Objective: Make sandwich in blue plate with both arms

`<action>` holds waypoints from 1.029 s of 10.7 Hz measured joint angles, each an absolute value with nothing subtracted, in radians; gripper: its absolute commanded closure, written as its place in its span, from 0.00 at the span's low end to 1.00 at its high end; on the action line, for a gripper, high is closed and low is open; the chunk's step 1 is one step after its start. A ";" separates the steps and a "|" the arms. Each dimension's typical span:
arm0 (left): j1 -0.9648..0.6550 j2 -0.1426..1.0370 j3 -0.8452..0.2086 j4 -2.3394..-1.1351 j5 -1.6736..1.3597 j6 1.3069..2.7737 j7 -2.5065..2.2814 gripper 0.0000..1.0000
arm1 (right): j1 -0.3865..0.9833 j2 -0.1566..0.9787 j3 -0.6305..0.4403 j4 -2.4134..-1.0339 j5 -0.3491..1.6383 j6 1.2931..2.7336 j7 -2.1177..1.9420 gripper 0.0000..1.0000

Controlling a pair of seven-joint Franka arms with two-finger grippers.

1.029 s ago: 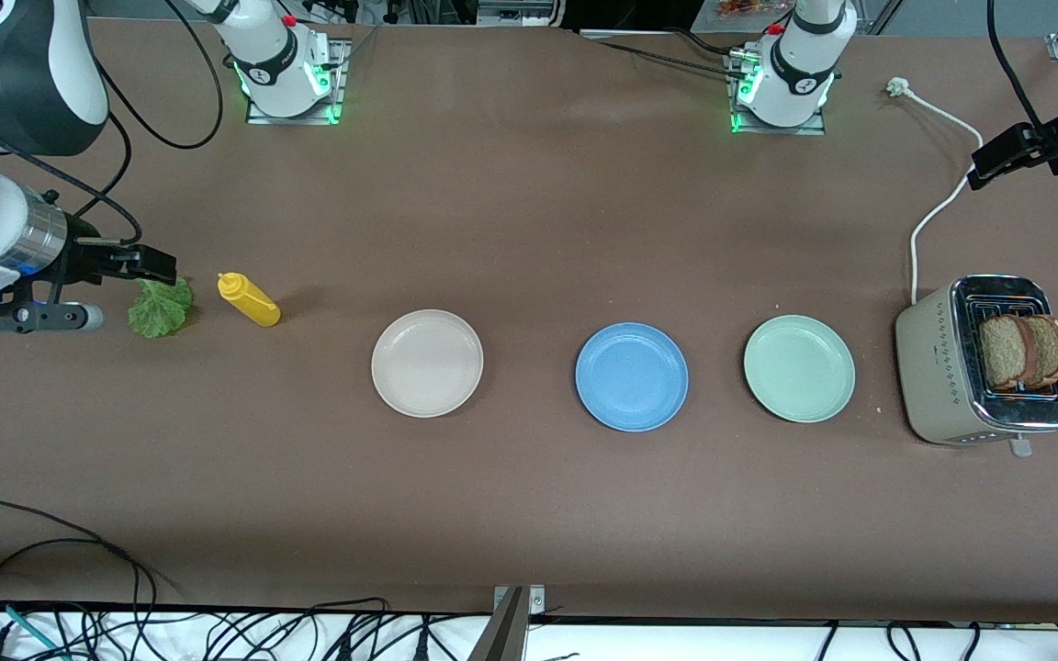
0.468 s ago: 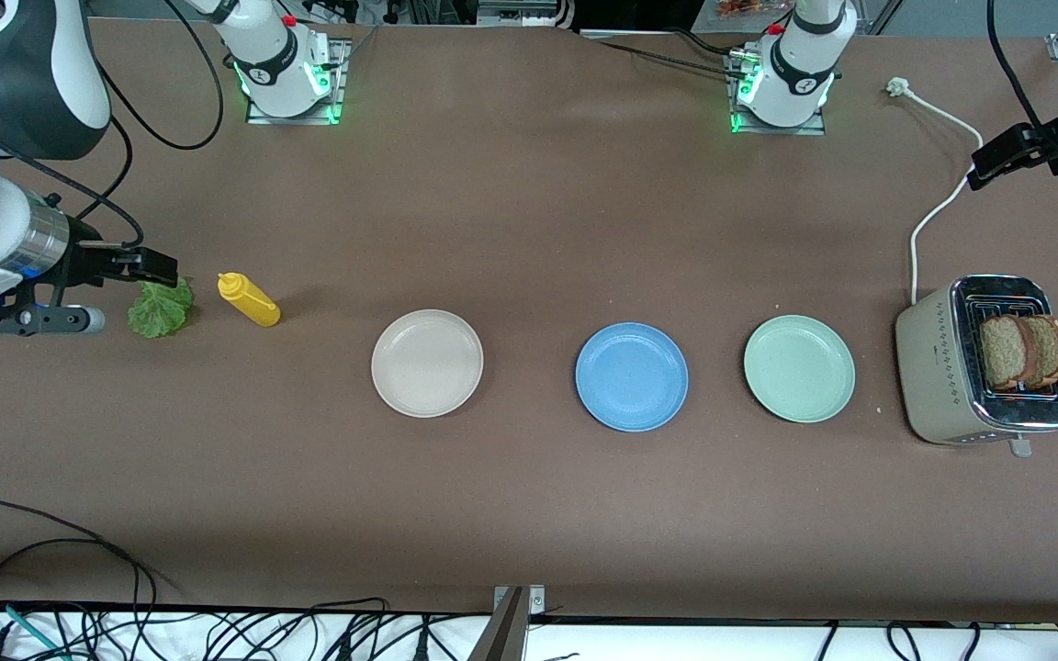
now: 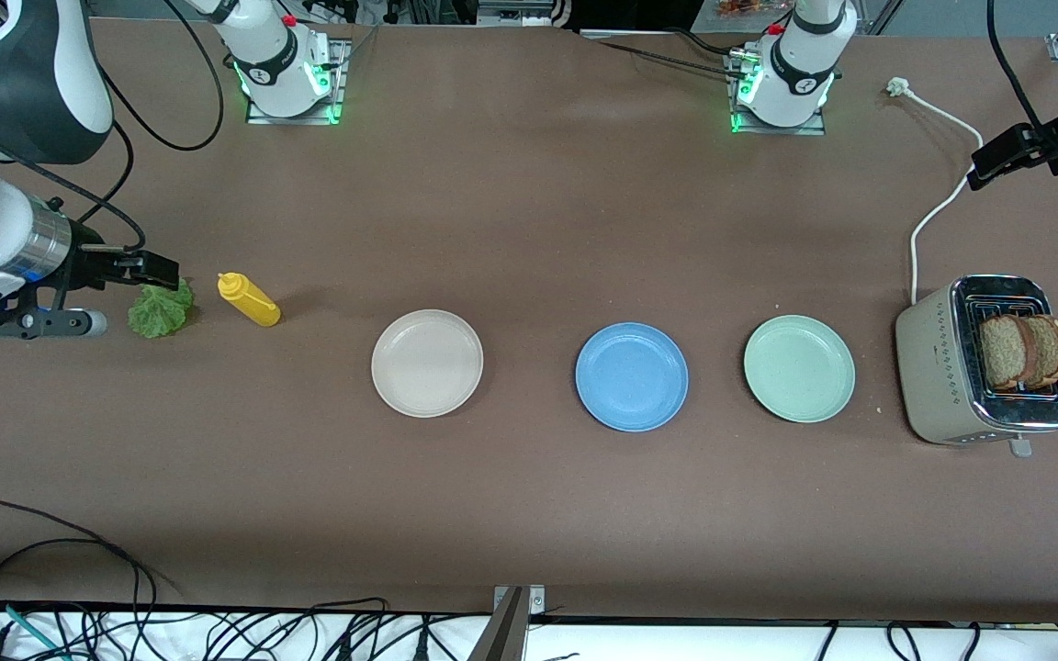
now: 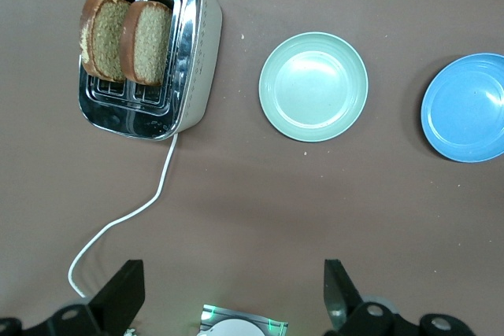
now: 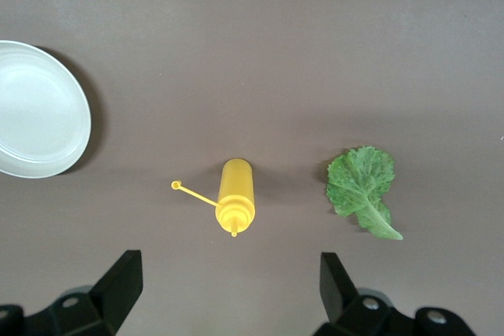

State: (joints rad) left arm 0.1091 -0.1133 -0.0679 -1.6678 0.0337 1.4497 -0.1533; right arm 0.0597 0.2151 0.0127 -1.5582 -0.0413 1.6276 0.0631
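The right gripper (image 3: 157,268) is held in the air over the lettuce leaf (image 3: 160,308) at the right arm's end of the table, with its fingers (image 5: 118,285) spread wide and nothing between them. The lettuce leaf lies flat on the table, and a yellow squeeze bottle (image 3: 249,300) lies on its side just beside it. Three plates are set in a row along the middle: a cream plate (image 3: 427,364), then the blue plate (image 3: 632,376), then a mint-green plate (image 3: 799,368), all bare. A toaster (image 3: 942,372) stands at the left arm's end, with two bread slices (image 3: 1023,350) upright in its slots and its white cord (image 3: 938,208) trailing across the table. The left gripper (image 3: 997,166) is held up over the table near that cord, fingers (image 4: 122,293) wide apart and nothing in them.
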 measured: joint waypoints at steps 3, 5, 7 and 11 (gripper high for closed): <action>0.109 -0.113 -0.068 -1.668 0.029 1.450 -0.153 0.00 | 0.058 0.215 0.011 -1.558 -0.041 1.629 0.063 0.00; 0.111 -0.110 -0.068 -1.668 0.028 1.450 -0.153 0.00 | 0.058 0.215 0.010 -1.558 -0.041 1.629 0.063 0.00; 0.120 -0.108 -0.068 -1.668 0.028 1.450 -0.153 0.00 | 0.058 0.215 0.010 -1.558 -0.041 1.630 0.063 0.00; 0.148 -0.019 -0.062 -1.647 0.029 1.455 -0.137 0.00 | 0.057 0.215 0.010 -1.558 -0.041 1.630 0.063 0.00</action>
State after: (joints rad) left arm 0.1476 -0.0185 -0.0619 -1.6474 0.0286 1.4546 -0.1368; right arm 0.0571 0.2151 0.0101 -1.5575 -0.0413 1.6297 0.0629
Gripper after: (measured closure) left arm 0.000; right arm 0.000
